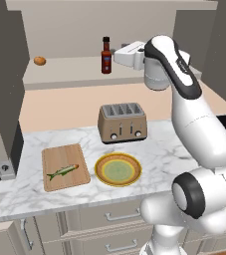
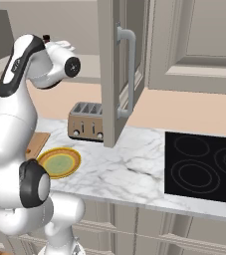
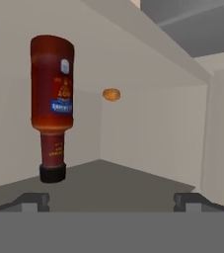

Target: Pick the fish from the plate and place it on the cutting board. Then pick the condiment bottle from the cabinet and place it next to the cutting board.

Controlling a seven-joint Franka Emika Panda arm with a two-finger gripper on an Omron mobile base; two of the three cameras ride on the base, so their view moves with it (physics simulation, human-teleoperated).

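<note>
Gripper (image 3: 111, 200): jaws spread to full width, empty, touching nothing, inside the cabinet (image 1: 74, 72) just short of the condiment bottle (image 3: 52, 106). One bottle, upright on the ledge. One small orange round item (image 1: 40, 61). One fish (image 1: 62, 172) on one cutting board (image 1: 52, 154). One plate (image 1: 129, 160). One toaster (image 1: 122, 122).

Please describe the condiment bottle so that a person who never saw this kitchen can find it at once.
Look above the marble counter, behind the toaster, into the open cabinet. On its flat ledge stands the condiment bottle, upright, dark red-brown, with a narrow neck, black cap and red label. Its only neighbour there is a small orange round thing far to the left.
</note>
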